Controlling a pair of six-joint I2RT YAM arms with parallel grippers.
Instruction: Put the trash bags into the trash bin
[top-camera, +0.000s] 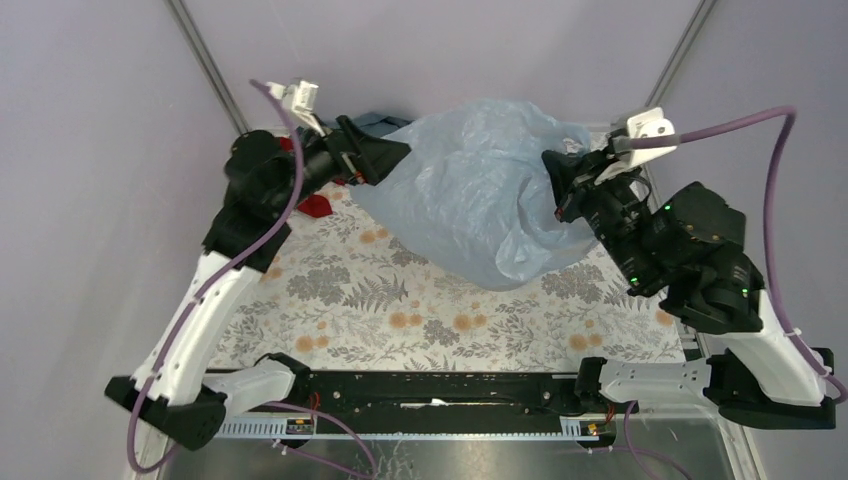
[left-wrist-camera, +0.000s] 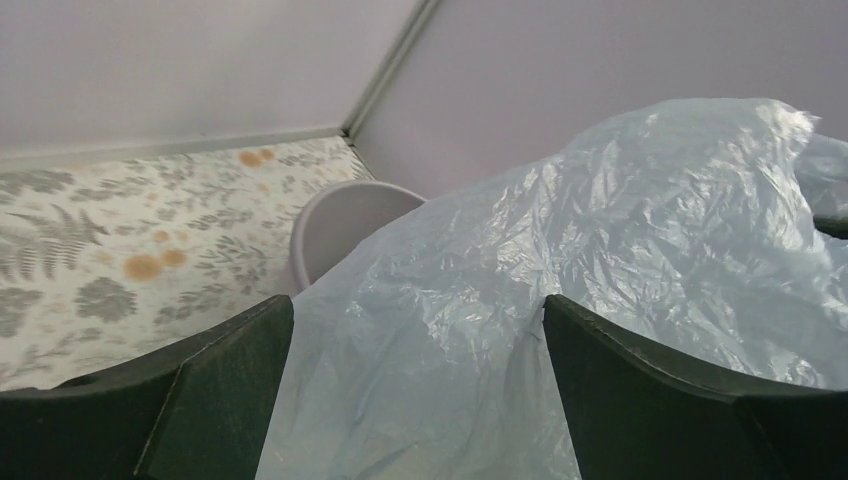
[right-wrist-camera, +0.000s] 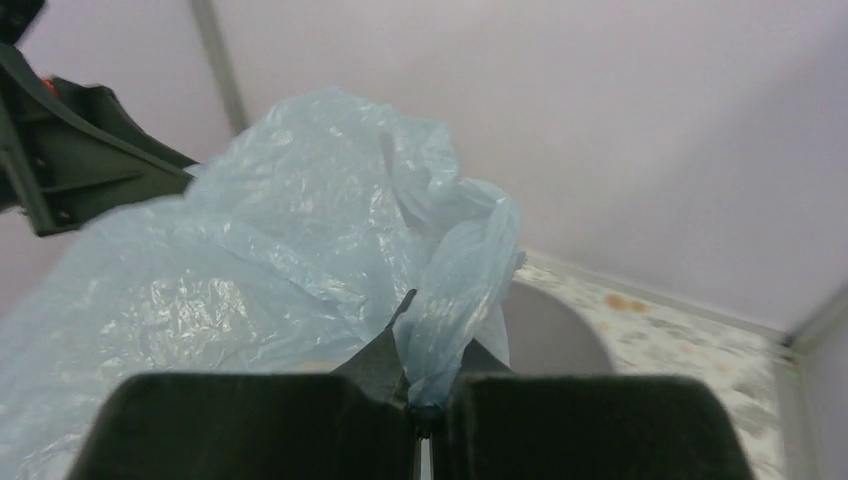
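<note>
Pale lilac walls close in a flowered tabletop. From above, the trash bag billows toward twelve o'clock on it, puffed up and hiding whatever sits beneath. The left pincer meets the bag at its nine o'clock, the right pincer at its three o'clock. A red cloth lies off at nine o'clock, apart from the job.

From the left wrist, the fingers stand wide apart with film spilling between them, nothing pinched. The trash bin shows at eleven o'clock, the bag draped over its near rim.

From the right wrist, the jaws are pressed together on a twisted fold of bag. The grey rim peeks out at three o'clock of that fold.

To my eye the bag is lifted over the bin but not inside. It has yet to be stuffed down and let go.
</note>
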